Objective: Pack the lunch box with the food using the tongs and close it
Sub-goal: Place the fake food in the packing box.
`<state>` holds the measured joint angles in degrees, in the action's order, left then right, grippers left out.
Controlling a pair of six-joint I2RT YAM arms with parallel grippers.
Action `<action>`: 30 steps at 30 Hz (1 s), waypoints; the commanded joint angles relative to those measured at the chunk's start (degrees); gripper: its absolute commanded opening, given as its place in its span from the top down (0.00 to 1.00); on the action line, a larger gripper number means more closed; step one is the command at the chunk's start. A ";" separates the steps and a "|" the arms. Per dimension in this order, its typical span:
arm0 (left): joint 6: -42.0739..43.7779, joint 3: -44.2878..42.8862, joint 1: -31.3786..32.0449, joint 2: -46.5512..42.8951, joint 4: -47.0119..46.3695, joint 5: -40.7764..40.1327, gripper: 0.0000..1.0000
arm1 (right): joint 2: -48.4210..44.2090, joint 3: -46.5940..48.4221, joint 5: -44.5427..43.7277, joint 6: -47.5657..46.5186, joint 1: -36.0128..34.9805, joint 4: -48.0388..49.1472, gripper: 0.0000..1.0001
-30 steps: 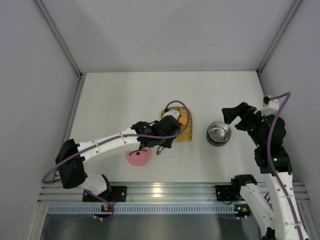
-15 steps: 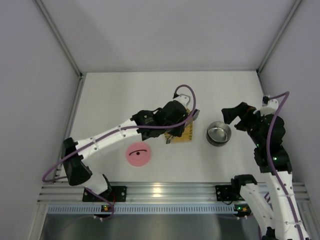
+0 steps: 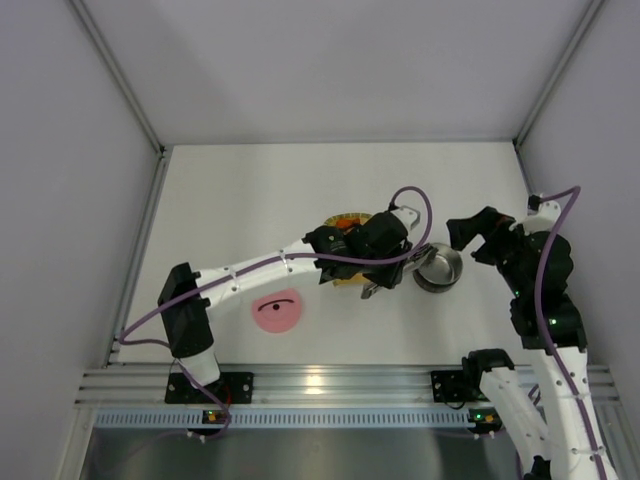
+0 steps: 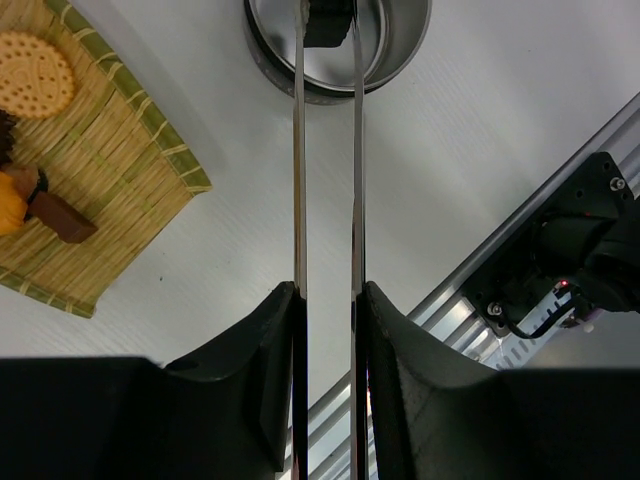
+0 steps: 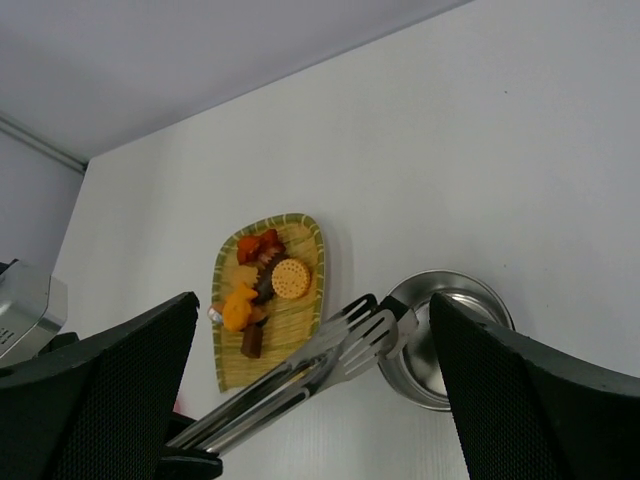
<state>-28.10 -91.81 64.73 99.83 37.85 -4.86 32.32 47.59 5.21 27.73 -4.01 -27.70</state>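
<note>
White table point(image 3: 250, 200); left end effector point(image 4: 327, 300) pinches tongs point(image 4: 299, 180), tips cropped over lunch box point(image 4: 397, 50); right end effector point(image 5: 312, 330) spread.

I see a pink lid point(image 3: 268, 320) with black handle point(image 3: 279, 304) at seven o'clock from the yellow-green woven tray point(image 4: 120, 190), orange, brown and tan food point(image 5: 258, 290), silver tongs point(image 5: 300, 375), steel-grey lunch box point(image 3: 445, 270)

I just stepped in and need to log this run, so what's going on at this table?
The left fingers are shut on the tongs, whose tips pinch a dark piece over the open steel lunch box. More food, including a round biscuit, lies on the woven tray beside it. The right fingers hover open near the lunch box, holding nothing. The pink lid lies on the table, so the box is not yet closed.
</note>
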 commanded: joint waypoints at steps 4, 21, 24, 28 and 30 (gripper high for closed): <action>0.41 -3.20 0.57 1.33 -6.29 2.31 0.75 | -1.03 3.12 -1.61 -1.36 0.67 -1.83 0.03; 0.94 -4.43 0.57 1.42 -5.85 0.91 0.48 | -1.47 3.38 -2.58 -2.06 0.58 -2.53 0.03; 0.68 -3.99 0.57 -0.77 -5.15 -2.15 0.48 | -1.55 3.30 -2.84 -2.32 0.58 -2.71 0.03; 0.15 -1.71 0.57 -5.34 -3.31 -7.59 0.48 | -1.47 3.12 -2.84 -2.15 0.67 -2.44 0.03; -0.38 0.91 0.57 -8.49 -1.47 -10.15 0.47 | -1.47 2.94 -2.66 -2.15 0.58 -2.44 0.03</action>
<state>-27.83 -92.33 65.01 99.39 35.81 -9.08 31.48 48.18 3.03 26.50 -4.01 -29.63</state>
